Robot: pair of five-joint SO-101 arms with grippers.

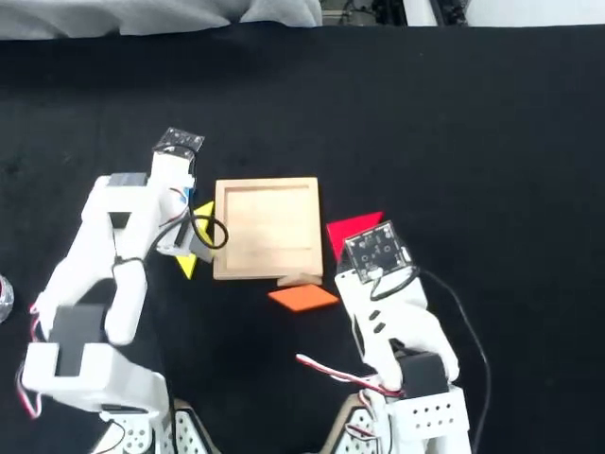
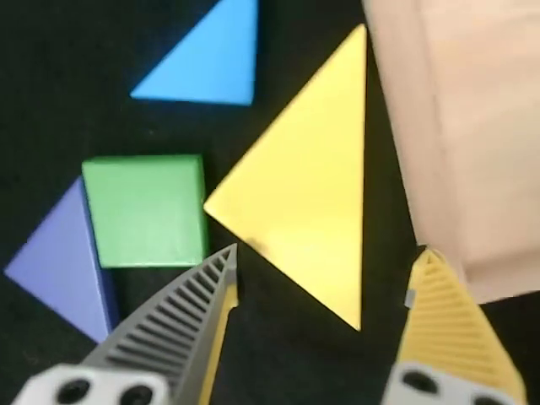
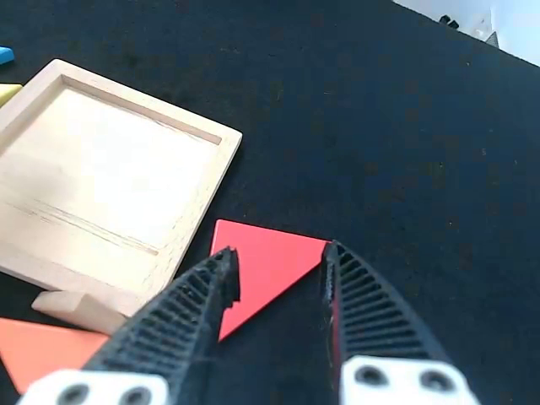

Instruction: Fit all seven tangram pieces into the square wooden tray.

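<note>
Wooden tray (image 1: pixel 267 227) on black cloth (image 1: pixel 454 142); left gripper (image 2: pixel 329 253) and right gripper (image 3: pixel 278 251) both spread.

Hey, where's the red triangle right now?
In the high view the red triangle lies just right of the wooden tray, under the right end effector.

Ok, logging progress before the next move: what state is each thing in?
wooden tray, empty.
yellow triangle, flat, beside the tray.
red triangle, flat, outside the tray.
orange piece, flat, outside the tray.
green square, flat, outside the tray.
left gripper, open, straddling the yellow triangle.
right gripper, open over the red triangle.
</note>
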